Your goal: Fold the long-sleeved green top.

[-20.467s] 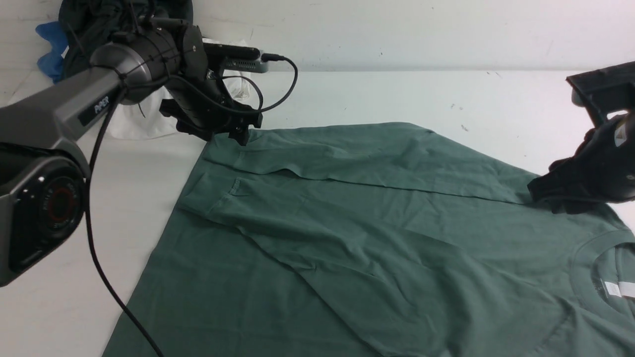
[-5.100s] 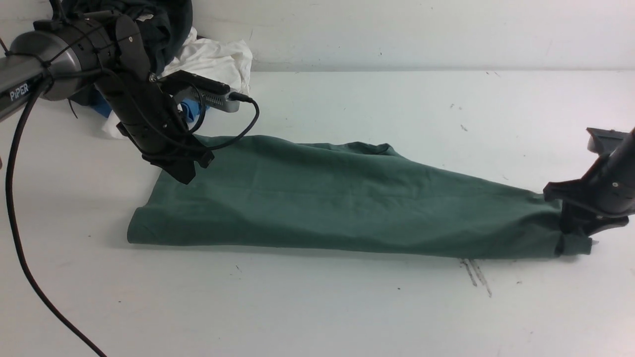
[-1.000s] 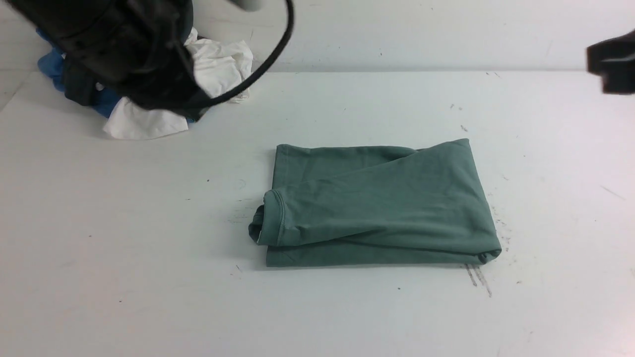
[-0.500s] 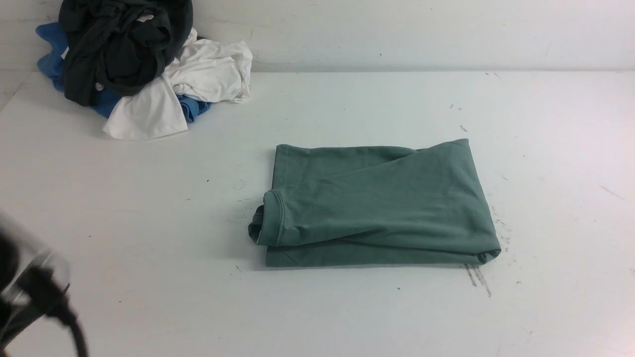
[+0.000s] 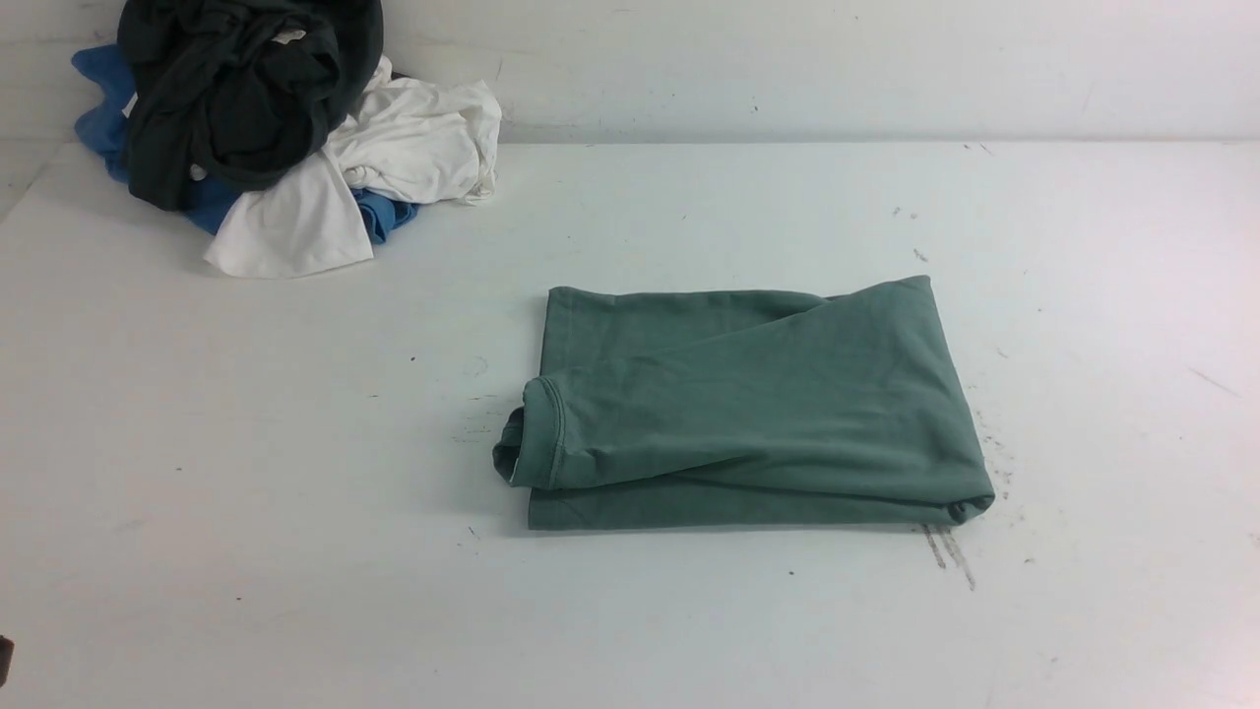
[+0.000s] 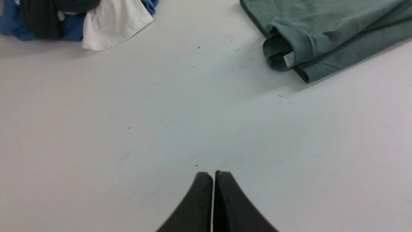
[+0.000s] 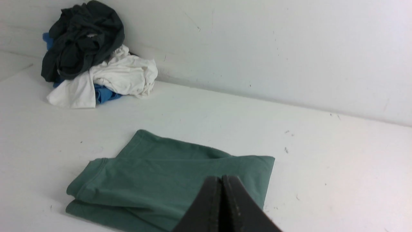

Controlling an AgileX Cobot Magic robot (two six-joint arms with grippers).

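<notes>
The green long-sleeved top [image 5: 748, 404] lies folded into a compact rectangle in the middle of the white table, a hemmed edge rolled at its left end. It also shows in the left wrist view as the top [image 6: 325, 35] with a small white label, and in the right wrist view as the top [image 7: 167, 180]. My left gripper [image 6: 213, 174] is shut and empty above bare table, well apart from the top. My right gripper [image 7: 221, 178] is shut and empty, raised clear of the top. Neither gripper appears in the front view.
A heap of clothes sits at the table's far left corner against the wall: a blackish garment [image 5: 246, 89] on top, a white garment [image 5: 394, 148] and a blue garment [image 5: 103, 98] under it. The white wall [image 5: 837, 59] bounds the table's far edge.
Both arms have drawn back out of the front view: the left arm swept from the far left corner down and off the near left edge, the right left the upper right. The top went from spread out to folded.
</notes>
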